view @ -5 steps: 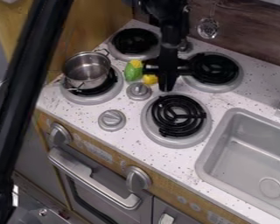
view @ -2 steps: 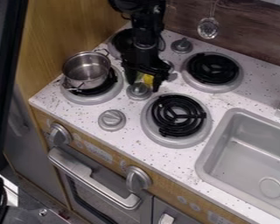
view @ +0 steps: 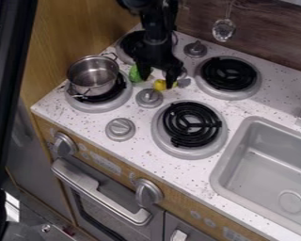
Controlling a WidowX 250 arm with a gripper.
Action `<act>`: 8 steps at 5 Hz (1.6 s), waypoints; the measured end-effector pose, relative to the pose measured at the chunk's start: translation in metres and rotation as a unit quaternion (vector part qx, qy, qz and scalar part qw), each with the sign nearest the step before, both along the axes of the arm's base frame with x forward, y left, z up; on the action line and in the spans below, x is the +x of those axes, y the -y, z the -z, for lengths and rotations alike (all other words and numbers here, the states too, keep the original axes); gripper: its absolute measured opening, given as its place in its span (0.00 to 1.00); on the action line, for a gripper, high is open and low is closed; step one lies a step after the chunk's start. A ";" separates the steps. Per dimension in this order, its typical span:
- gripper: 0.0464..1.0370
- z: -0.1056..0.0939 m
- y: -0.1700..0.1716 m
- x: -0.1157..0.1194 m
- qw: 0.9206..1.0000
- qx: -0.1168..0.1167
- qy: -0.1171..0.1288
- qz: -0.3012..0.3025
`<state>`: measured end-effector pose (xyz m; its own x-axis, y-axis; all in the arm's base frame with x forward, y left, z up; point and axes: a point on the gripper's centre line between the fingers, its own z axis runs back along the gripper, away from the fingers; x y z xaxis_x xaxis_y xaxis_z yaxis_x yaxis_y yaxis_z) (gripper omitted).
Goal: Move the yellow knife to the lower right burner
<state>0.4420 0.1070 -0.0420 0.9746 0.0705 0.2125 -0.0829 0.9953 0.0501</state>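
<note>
The gripper [view: 157, 82] is hanging with fingers spread; the yellow knife [view: 160, 85] is lying by the view's right fingertip, its length seemingly running along their spread.

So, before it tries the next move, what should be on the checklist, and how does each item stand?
1. Lower right burner free: ok, nothing on its coil.
2. Gripper open: ok, jaws apart.
3. Yellow knife lined up between the jaws: cannot tell, one jaw partly covers it.
4. Green item clear of the jaws: cannot tell, it appears right beside one.
5. Pot off the target: ok, on the lower left burner.
</note>
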 end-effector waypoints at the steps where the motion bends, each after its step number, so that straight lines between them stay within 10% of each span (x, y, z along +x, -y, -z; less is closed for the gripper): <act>1: 0.96 0.010 0.001 0.008 1.000 0.001 0.001 0.001; 3: 0.92 0.028 0.002 0.001 0.999 0.010 -0.053 -0.003; 5: 0.40 0.026 0.017 -0.007 0.999 0.009 -0.044 0.021; 7: 0.38 -0.019 0.063 -0.050 0.998 0.001 -0.045 0.050; 8: 0.38 -0.010 0.069 -0.082 0.996 -0.005 -0.085 0.029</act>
<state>0.3601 0.0376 -0.0316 0.9990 0.0135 0.0438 -0.0156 0.9987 0.0479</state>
